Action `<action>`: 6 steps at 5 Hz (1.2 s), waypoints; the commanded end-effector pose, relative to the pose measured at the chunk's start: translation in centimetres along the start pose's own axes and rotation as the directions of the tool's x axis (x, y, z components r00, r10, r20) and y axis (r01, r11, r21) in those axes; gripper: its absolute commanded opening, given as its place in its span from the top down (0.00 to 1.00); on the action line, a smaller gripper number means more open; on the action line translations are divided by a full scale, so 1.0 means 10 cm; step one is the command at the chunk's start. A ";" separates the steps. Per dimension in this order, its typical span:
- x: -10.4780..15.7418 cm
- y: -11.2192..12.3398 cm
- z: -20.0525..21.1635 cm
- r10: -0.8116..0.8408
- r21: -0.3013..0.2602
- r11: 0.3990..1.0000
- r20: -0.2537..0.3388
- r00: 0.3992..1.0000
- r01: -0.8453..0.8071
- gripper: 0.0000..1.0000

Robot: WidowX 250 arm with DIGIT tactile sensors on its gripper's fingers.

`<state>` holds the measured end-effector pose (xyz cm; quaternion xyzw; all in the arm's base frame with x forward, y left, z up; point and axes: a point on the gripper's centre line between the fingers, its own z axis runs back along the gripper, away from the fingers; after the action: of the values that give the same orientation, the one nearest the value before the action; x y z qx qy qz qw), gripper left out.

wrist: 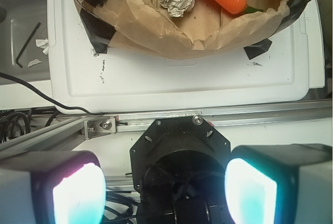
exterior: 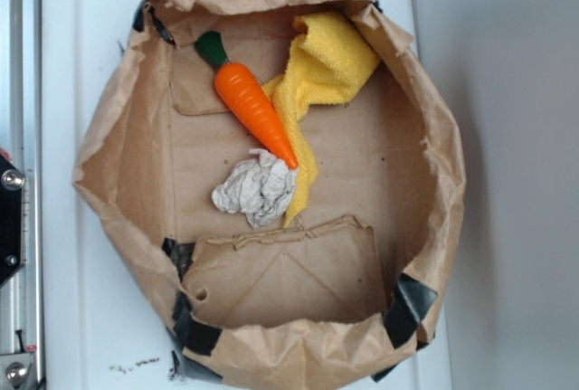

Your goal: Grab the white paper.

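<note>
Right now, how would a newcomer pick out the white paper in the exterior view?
Look inside the open brown paper bag. Near its floor's middle, at the orange toy carrot tip, beside the yellow cloth, sits the white paper. It alone is a greyish-white crumpled wad.

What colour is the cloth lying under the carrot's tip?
Yellow; the cloth shows best in the exterior view, beneath the orange carrot.

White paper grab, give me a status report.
Pincer open, empty, well back from the bag. White paper on bag floor, untouched. Carrot tip resting on its top edge, yellow cloth alongside.
</note>
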<state>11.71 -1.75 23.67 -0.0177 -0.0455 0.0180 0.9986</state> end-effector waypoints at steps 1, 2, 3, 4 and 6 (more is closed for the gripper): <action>0.00 0.00 0.00 0.000 0.000 1.000 0.000 1.000 0.000 0.00; 0.37 -0.05 -0.13 0.074 0.070 0.995 -0.050 0.996 -0.070 0.00; 0.65 -0.01 -0.19 0.121 0.062 0.991 -0.038 0.992 -0.119 0.00; 0.86 0.08 -0.24 0.133 0.026 0.991 0.008 0.991 -0.133 0.00; 1.00 0.30 -0.30 0.132 -0.066 0.990 0.078 0.988 -0.127 0.00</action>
<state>21.59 1.38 20.66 -0.0505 -0.0738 0.0825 0.9926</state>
